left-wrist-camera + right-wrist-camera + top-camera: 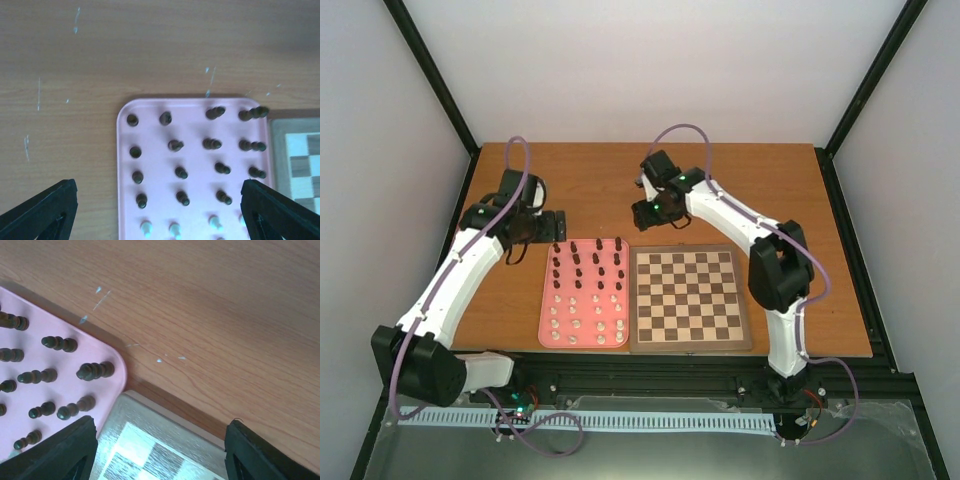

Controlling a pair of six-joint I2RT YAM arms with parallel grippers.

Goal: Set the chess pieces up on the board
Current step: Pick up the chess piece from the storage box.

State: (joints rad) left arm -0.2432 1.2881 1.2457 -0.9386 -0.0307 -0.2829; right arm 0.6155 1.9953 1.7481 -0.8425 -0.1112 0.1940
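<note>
Two arms reach over the wooden table (800,200) in the top view. The left gripper (550,227) hangs just beyond the far left corner of the pink tray (546,322). The right gripper (649,213) hangs beyond the far edge where the tray meets the board (690,297). From this height I cannot tell how either pair of jaws stands. All the chess pieces (586,290) stand on the tray in four columns, with the dark pieces (577,262) in the far rows and the cream pieces (576,319) in the near rows. The board lies just right of the tray, and every square is bare.

In the left wrist view, the left gripper (159,187) has its jaws spread wide and holds nothing. Its two black fingers (45,212) sit at the lower corners. Between them lies the tray (150,116) with rows of dark pieces (175,145) and, at the bottom edge, what look like cream pieces (146,228), slightly blurred. A corner of the board (300,150) shows at the right.

In the right wrist view, the right gripper (161,426) is also spread wide and empty. Beneath it are the board's corner (165,417), the tray's rounded corner (109,390) beside it, and dark pieces (95,371) standing on the pink.
</note>
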